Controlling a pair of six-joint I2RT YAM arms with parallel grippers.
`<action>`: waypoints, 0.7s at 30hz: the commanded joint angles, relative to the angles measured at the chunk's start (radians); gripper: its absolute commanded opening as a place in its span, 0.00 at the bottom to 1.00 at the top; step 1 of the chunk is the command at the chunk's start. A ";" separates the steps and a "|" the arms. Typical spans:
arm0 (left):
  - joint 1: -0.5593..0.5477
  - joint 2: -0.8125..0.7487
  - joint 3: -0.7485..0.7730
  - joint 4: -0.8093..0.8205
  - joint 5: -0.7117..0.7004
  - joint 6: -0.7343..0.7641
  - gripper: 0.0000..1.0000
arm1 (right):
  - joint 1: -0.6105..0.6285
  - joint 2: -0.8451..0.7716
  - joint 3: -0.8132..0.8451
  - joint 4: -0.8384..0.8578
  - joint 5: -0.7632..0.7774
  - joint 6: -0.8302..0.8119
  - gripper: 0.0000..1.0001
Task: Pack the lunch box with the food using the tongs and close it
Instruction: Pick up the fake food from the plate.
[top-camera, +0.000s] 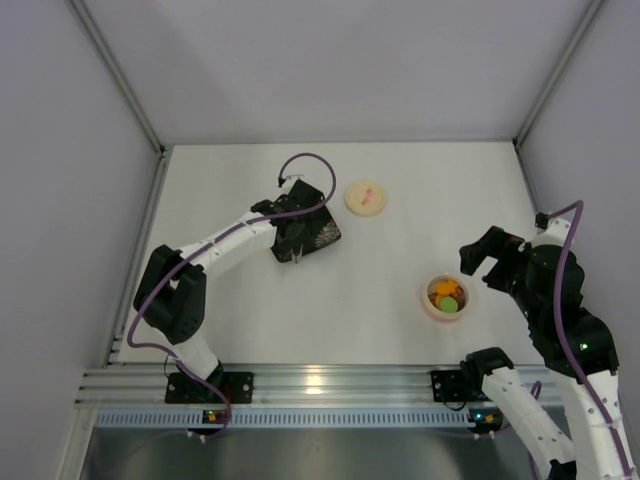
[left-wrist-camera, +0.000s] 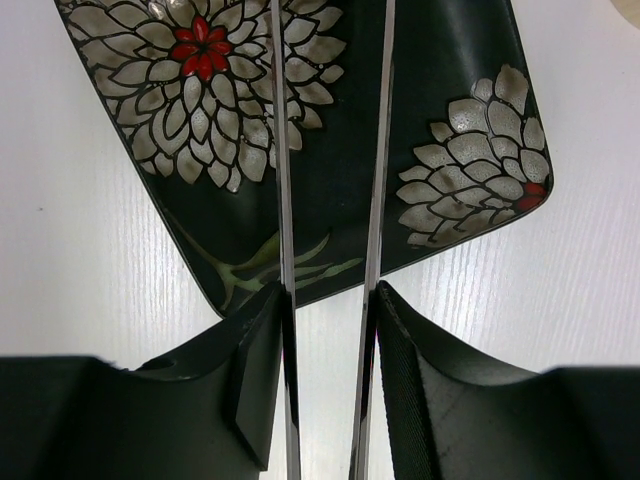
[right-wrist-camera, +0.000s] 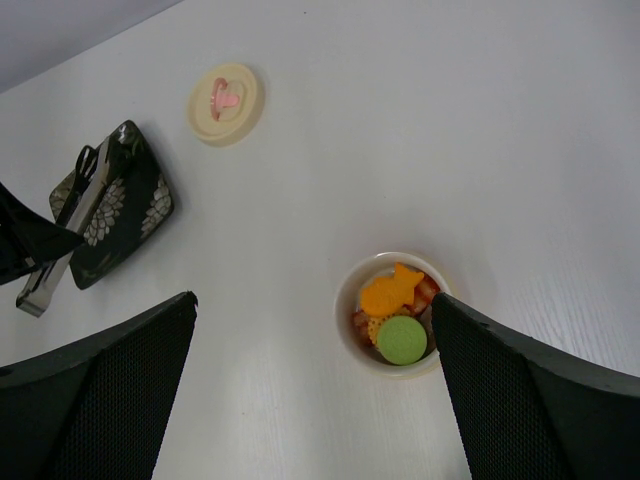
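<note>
Left gripper (left-wrist-camera: 328, 300) clamps the tongs (left-wrist-camera: 283, 200) over the dark flowered plate (left-wrist-camera: 450, 60), left of centre toward the table's (top-camera: 330, 300) far edge. Tong arms are squeezed near parallel with a narrow gap; the tips cannot be made out. Cream lid (top-camera: 366, 197), pink mark up, lies by the far edge. Lunch box (right-wrist-camera: 345, 305), toward the right edge, holds orange, green and brown food (right-wrist-camera: 392, 292). Right gripper (right-wrist-camera: 312, 305) hangs spread near it.

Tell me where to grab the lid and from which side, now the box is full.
Probably its rim, from straight above, fingers on opposite edges: the lid lies flat, pink mark up, a low disc with bare table around it. The plate is close on its left, so use the open right gripper; the left gripper holds the tongs.
</note>
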 joint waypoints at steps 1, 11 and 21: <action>0.010 0.000 0.042 0.035 -0.004 0.014 0.43 | -0.015 -0.004 0.023 -0.023 0.017 -0.011 0.99; 0.008 -0.082 0.049 0.014 0.036 0.034 0.29 | -0.015 -0.004 0.023 -0.023 0.015 -0.007 0.99; -0.043 -0.223 0.043 -0.047 0.013 0.034 0.29 | -0.015 0.003 0.013 -0.009 0.008 -0.001 1.00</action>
